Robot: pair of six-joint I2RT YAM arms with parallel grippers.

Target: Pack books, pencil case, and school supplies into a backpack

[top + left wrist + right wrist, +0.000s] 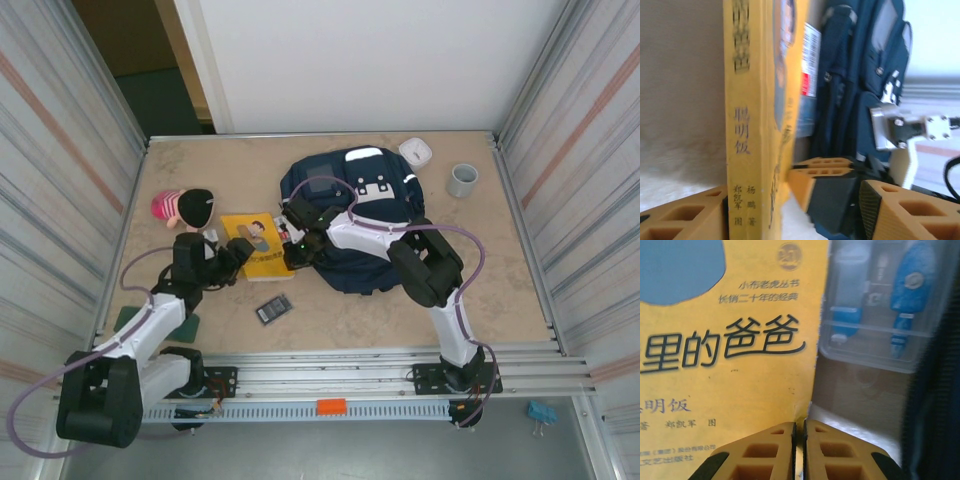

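We saw a yellow book [258, 243] with black letters and a blue patch on its cover. The backpack [395, 205] was dark blue with white strips and a white patch. The other book [188, 327] was dark green. The little black box [274, 309] had a grey panel. The cup [462, 180] was grey, the doll [183, 208] had a pink shirt and black hair, and the table [500, 290] was speckled tan. The right gripper [800, 426] had orange fingers [765, 452] with black sides.
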